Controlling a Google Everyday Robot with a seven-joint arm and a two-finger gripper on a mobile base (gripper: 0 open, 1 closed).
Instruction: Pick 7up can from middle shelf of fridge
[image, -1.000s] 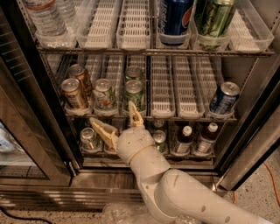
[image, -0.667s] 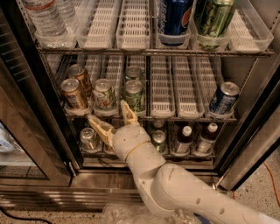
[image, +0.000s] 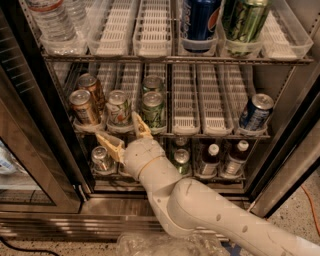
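Observation:
The 7up can, whitish-silver with green and reddish marks, stands upright at the front of the middle shelf, second lane from the left. My gripper sits just below and in front of it, at the shelf's front edge. Its two tan fingers are spread open and hold nothing. The fridge stands open in front of me. My white arm reaches in from the lower right.
Two copper-orange cans stand left of the 7up can, two darker green cans right of it, a blue can far right. The upper shelf holds water bottles and large cans. The bottom shelf holds small cans and bottles. The glass door is at left.
My gripper has moved left and slightly up, from under the green cans to under the 7up can. It stays open. The cans have not moved.

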